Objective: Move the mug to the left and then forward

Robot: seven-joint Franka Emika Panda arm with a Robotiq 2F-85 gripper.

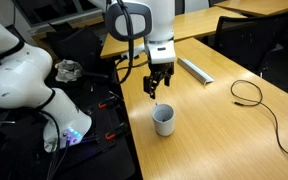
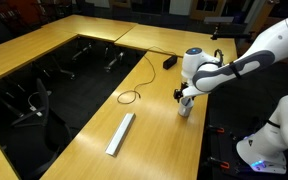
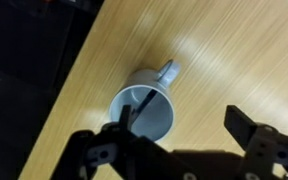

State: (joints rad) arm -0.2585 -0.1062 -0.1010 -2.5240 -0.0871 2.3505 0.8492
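Observation:
The mug [image 1: 164,120] is small and white with a light inside and stands upright on the wooden table near its edge. In the wrist view the mug [image 3: 144,108] shows its open mouth and its small handle pointing up-right. My gripper [image 1: 158,88] hangs just above the mug, open and empty. In the wrist view my gripper [image 3: 184,118] has one finger over the mug's rim and the other off to the side. In an exterior view the mug [image 2: 186,108] is clearly visible below the gripper [image 2: 186,97].
A flat grey bar [image 1: 195,69] lies on the table behind the mug, also shown in an exterior view [image 2: 120,133]. A black cable [image 1: 259,105] loops across the table. The table edge [image 3: 79,75] drops to a dark floor area beside the mug.

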